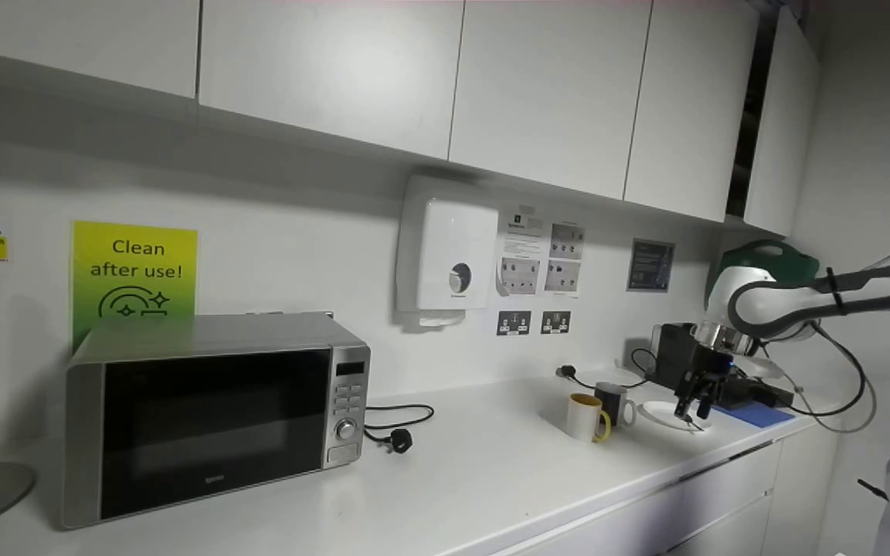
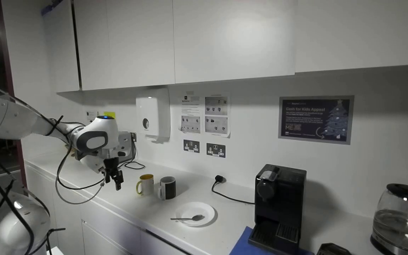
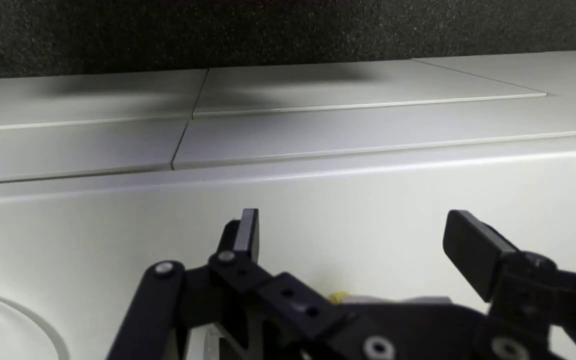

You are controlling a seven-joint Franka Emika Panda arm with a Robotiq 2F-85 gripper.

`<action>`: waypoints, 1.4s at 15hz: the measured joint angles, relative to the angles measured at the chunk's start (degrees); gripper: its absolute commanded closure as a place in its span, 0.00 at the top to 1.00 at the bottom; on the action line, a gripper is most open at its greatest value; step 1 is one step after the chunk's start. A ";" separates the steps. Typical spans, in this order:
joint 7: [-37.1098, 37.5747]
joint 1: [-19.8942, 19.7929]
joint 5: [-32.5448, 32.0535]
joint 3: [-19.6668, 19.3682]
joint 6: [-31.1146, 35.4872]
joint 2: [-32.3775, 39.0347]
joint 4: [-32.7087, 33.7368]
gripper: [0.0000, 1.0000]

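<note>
White cylindrical mug with yellow interior and yellow handle (image 1: 582,420) stands near the black two-fingered gripper (image 3: 354,217)

The gripper hangs in the air, its two fingers set wide apart; the white worktop (image 3: 358,255) shows through the gap in the wrist view, with flat white drawer fronts (image 3: 358,127) beyond the fingertips. It is carried by a white and grey jointed robot arm (image 1: 785,301).

Closest to it, the white mug stands upright on the worktop; in the wrist view only a small bit of yellow from it shows past the gripper, the rest being hidden. Just beside it, slightly apart, is a cylindrical black-and-white mug with a white handle (image 2: 170,187); both handles turn toward the worktop's front. Next along lies a round white plate (image 2: 209,212), a slim metal spoon (image 2: 197,217) resting across it with the handle sticking out past the rim.

Farther out, a boxy black coffee machine (image 2: 282,209) stands on a flat blue mat (image 2: 243,244), and past it a clear glass jug with black lid and handle (image 2: 393,205) holds clear liquid. In the opposite direction, well apart from the mugs, sits a silver box-shaped microwave with a black door (image 1: 213,432). A white towel dispenser (image 1: 445,251) and black-plated sockets (image 1: 514,323) are fixed to the wall (image 1: 298,278), beneath smooth white cabinets (image 1: 553,85).
</note>
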 measured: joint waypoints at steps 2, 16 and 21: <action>0.00 0.07 -0.08 1.17 2.24 3.38 1.45 1.00; 2.13 0.11 -3.05 3.87 10.52 29.21 17.70 1.00; 2.12 0.11 -3.34 3.86 11.20 36.56 23.32 1.00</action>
